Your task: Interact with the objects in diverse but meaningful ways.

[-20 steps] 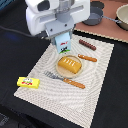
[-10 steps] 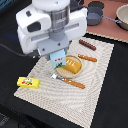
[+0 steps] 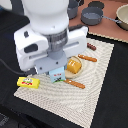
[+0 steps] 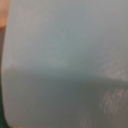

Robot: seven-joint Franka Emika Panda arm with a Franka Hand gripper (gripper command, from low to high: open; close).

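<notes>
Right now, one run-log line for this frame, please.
gripper: holding carton, jaws hidden | loaf: beside carton | packet: mat edge | wrist view: blocked

A cream woven placemat (image 3: 95,82) covers the dark bench (image 3: 117,107). Two orange-handled utensils (image 3: 88,58) lie on it. Grey metal pots (image 3: 93,17) stand at the far side.

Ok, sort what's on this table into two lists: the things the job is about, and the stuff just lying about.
Job things:
yellow packet
orange bread loaf
light-blue carton, in the gripper
dark brown sausage

Lying about:
orange-handled knife
orange-handled fork
grey pots
striped mat
bowl
</notes>
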